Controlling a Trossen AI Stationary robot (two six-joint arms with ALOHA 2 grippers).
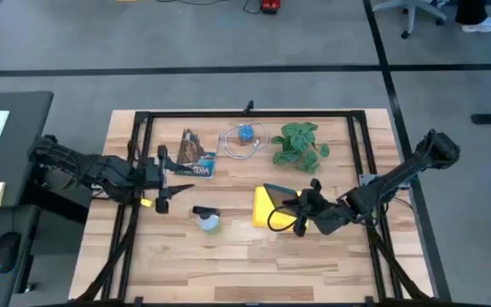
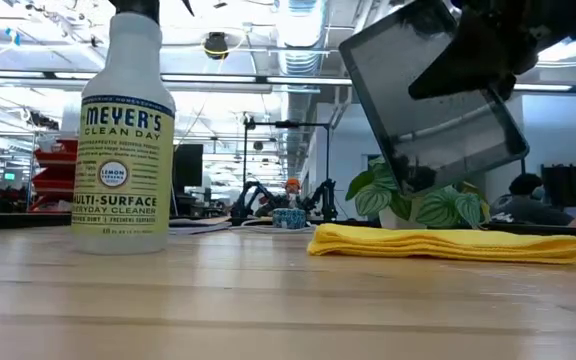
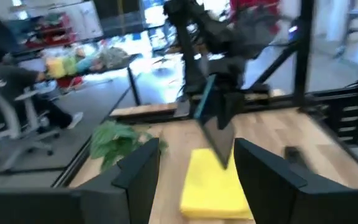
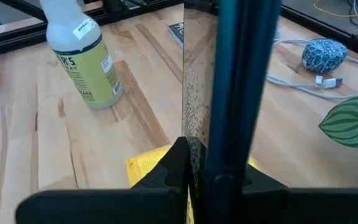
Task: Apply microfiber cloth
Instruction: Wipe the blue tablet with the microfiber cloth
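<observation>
Left end effector [image 1: 162,179]: I see it hovering above the left part of the tabletop [image 1: 228,256], near the book [image 1: 196,153]; in its own wrist view the two fingers [image 3: 138,171] stand apart with nothing between them.
Spray bottle [image 1: 206,218]: upright in the low view, just left of the cloth, between my two arms. If I swing the tablet leftward, I judge it could knock the bottle over.
Microfiber cloth [image 2: 446,243]: it lies flat and folded on the tabletop, right of the bottle and in front of the plant [image 1: 299,143], with nothing gripping it.
Tablet [image 2: 434,95]: lifted off the tabletop and tilted, directly above the cloth.
Right end effector [image 1: 301,215]: clamped on the tablet's edge, over the cloth's right side.
Main risk: the grip looks like a narrow pinch on one edge, so I fear the tablet could pivot or slip out and drop onto the cloth or the wood.
Second risk: lowering a corner first could bunch the soft cloth rather than rub it.
Low view only: it shows the clear gap between tablet and cloth, which the overhead view hides.
Right wrist view only: it shows speckles on the tablet's glass and its teal edge.
</observation>
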